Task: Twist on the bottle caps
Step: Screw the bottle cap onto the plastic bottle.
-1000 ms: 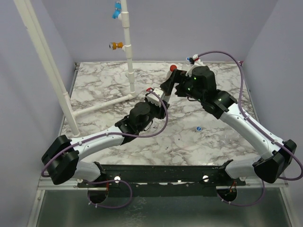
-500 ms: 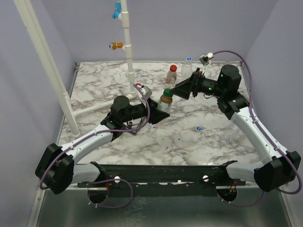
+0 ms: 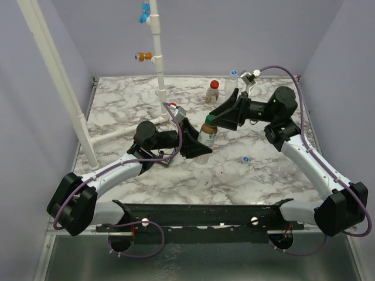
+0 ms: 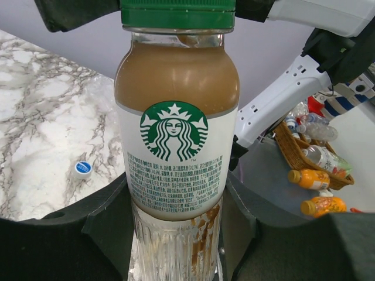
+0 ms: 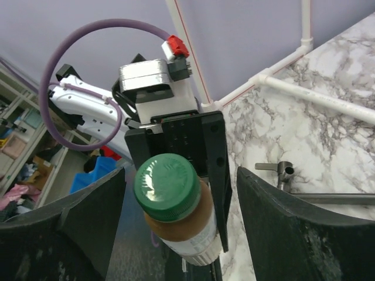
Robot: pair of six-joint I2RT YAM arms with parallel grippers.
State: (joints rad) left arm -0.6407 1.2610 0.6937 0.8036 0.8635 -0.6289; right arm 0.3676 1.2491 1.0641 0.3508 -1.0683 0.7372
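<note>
The green cap sits on the coffee bottle, which your left end effector grips over the desk. Your right end effector straddles the cap, open. Centre it, close squarely, then twist.

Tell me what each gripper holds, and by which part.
The left gripper holds the bottle by its lower body. The right gripper holds nothing: its open jaws straddle the green cap, with a gap on either side.
</note>
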